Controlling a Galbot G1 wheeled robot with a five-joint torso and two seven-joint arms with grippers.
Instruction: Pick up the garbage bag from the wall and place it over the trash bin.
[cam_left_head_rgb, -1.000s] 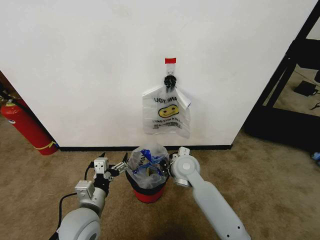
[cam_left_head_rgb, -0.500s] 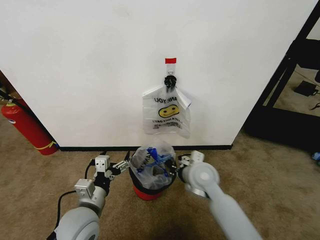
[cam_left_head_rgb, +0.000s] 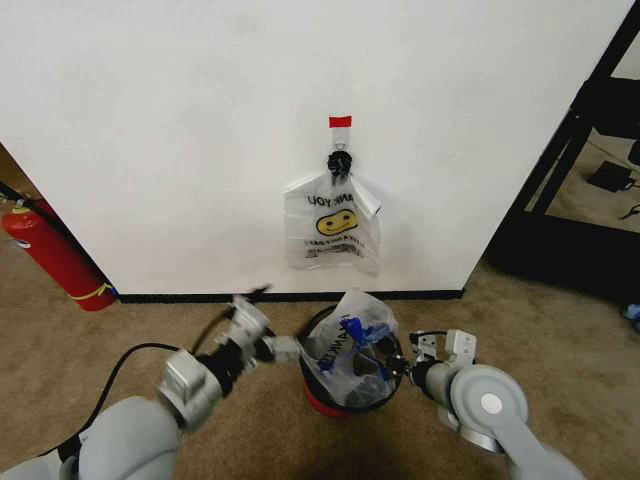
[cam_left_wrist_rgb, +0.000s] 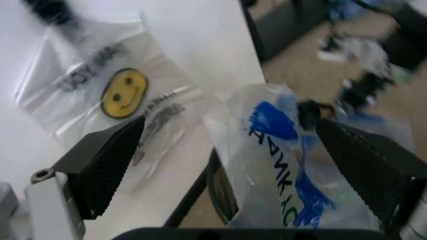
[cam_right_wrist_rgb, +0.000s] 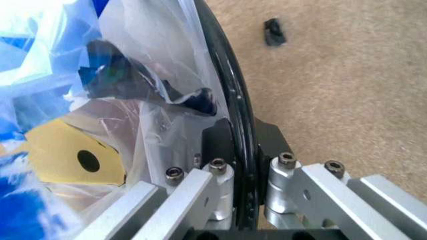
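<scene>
In the head view the garbage bag (cam_left_head_rgb: 352, 345) sits bunched in the mouth of the trash bin (cam_left_head_rgb: 345, 392), which stands on the carpet just below a second smiley bag (cam_left_head_rgb: 333, 232) hanging on the wall (cam_left_head_rgb: 180, 140). The left gripper (cam_left_head_rgb: 283, 349) is beside the bin and the right gripper (cam_left_head_rgb: 402, 366) at its rim. The left wrist view shows that gripper's fingers (cam_left_wrist_rgb: 107, 162) spread wide, released, with the bag (cam_left_wrist_rgb: 280, 165) and bin beyond them. The right wrist view shows the right gripper (cam_right_wrist_rgb: 245, 187) clenched on the bin's black rim (cam_right_wrist_rgb: 230, 100), bag plastic (cam_right_wrist_rgb: 133, 115) against one finger.

Carpeted office: fire extinguisher (cam_left_head_rgb: 52, 255), black shelving (cam_left_head_rgb: 575, 150).
</scene>
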